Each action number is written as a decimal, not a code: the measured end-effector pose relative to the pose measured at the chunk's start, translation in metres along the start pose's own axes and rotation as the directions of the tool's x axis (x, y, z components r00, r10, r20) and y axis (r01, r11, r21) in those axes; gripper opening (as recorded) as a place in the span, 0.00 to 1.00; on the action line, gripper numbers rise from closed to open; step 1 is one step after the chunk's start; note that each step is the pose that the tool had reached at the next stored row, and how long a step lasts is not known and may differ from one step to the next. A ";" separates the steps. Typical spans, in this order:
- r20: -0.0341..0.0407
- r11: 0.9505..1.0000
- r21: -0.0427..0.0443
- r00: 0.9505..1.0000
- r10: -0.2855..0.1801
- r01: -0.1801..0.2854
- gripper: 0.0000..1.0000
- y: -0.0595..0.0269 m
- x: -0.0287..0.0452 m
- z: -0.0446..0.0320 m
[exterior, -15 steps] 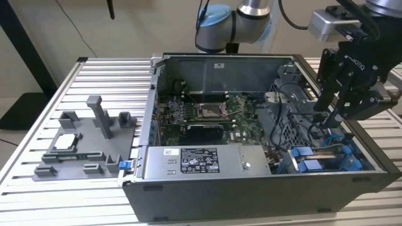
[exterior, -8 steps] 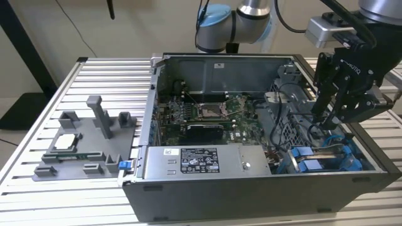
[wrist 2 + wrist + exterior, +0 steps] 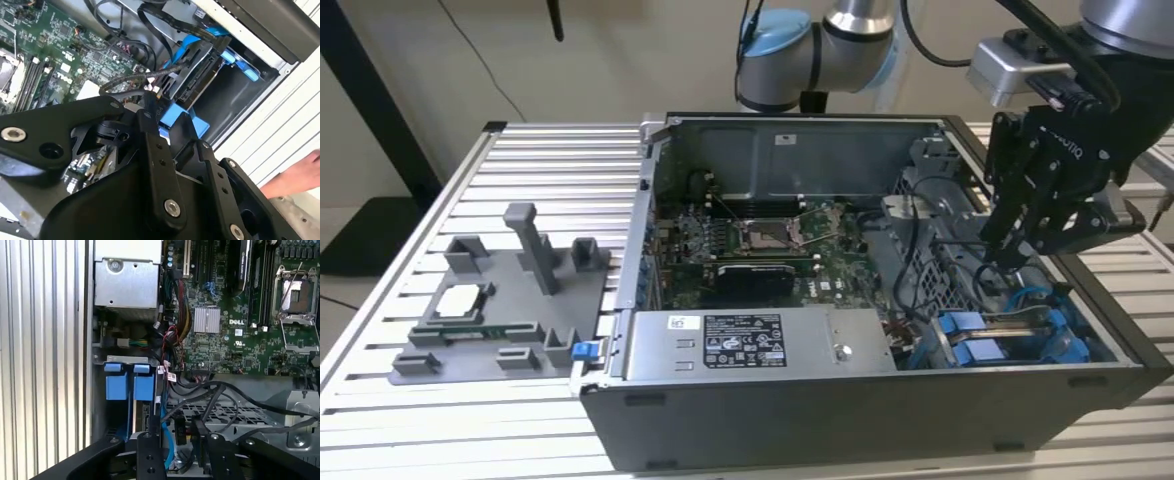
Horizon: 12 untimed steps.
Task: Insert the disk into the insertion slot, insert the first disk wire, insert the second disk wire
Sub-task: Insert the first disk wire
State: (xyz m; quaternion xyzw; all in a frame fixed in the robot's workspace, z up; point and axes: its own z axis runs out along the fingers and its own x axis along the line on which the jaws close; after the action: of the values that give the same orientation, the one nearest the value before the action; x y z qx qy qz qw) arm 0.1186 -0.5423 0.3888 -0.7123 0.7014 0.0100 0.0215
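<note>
Easy to snag the loose black wires here, looped across the perforated cage right beside the gripper; would drag a plug askew or tug a lead off the motherboard. Easy, too, to bend a connector by pushing it in tilted against the back of the disk. Also worth minding a person's hand just outside the case, near enough to be clipped by a swing of the arm. Fingers standing apart, with a small black plug between them; hard to say whether touched or merely behind, so no claiming a grip. Disk seated in the insertion slot, at the near corner of the case on the exterior view's right: flat, dark-edged, hemmed in bright blue plastic, connector face turned toward the gripper.
</note>
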 end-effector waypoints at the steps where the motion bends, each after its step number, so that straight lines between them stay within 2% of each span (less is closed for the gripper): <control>1: 0.003 1.000 0.001 1.000 0.000 0.000 1.00 0.0000 0.0000 0.0002; 5: 0.004 1.000 0.002 1.000 0.000 0.000 1.00 0.0008 0.0000 0.0004; 8: 0.009 1.000 0.004 1.000 0.000 0.000 1.00 0.0011 0.0000 0.0004; 10: 0.019 1.000 0.007 1.000 0.000 0.000 1.00 0.0013 0.0001 0.0007; 11: 0.028 1.000 0.009 1.000 0.000 0.000 1.00 0.0013 0.0000 0.0006; 12: 0.033 1.000 0.010 0.999 0.000 0.000 1.00 0.0013 0.0002 0.0006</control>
State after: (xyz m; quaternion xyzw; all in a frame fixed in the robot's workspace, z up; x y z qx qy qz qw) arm 0.1173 -0.5424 0.3881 -0.7120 0.7010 0.0185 0.0368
